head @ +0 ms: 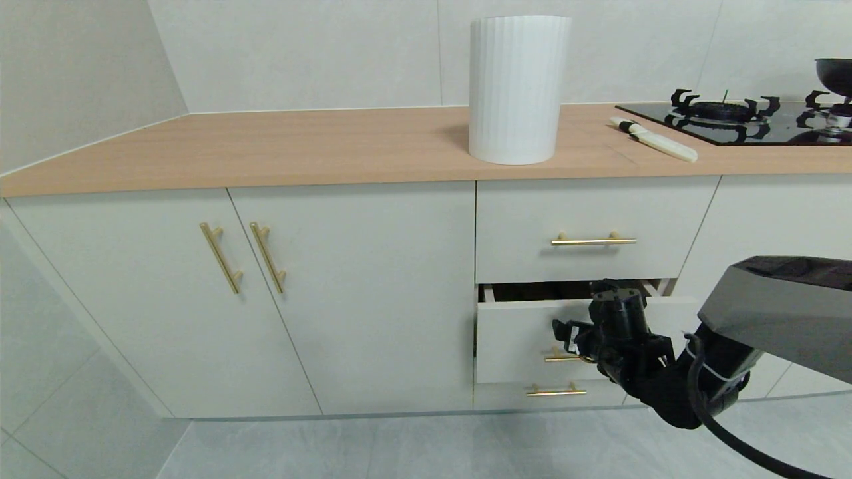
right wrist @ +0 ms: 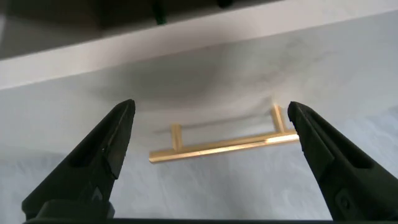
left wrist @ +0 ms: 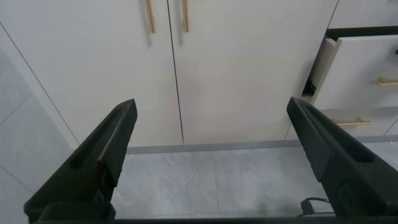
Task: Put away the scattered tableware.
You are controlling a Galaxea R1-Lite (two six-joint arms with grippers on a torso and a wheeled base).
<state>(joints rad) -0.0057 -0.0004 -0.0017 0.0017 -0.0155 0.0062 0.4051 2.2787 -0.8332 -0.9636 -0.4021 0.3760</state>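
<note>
At the left of the head view the double cupboard doors (head: 226, 293) are shut. The left pincer (left wrist: 211, 106) hangs low in front of them, its fingers wide apart and holding nothing, likely parked out of the way while the other arm works.

On the table (head: 266, 150), at upper centre, a tall white ribbed cylinder (head: 518, 90) stands upright.

Below it, in the lower centre-right of the frame, the middle drawer (head: 516, 329) stands partly out with a dark gap above its front. This is probably where the tableware is meant to go. The right pincer (right wrist: 210, 112) is just before the drawer's gold handle (right wrist: 224, 144), fingers spread to either side and not clamped on it, a pose that suits pushing the drawer shut.

At the upper right the cream knife (head: 655, 141) lies flat on the table beside the black hob (head: 732, 120), well apart from both pincers and not yet put away.
</note>
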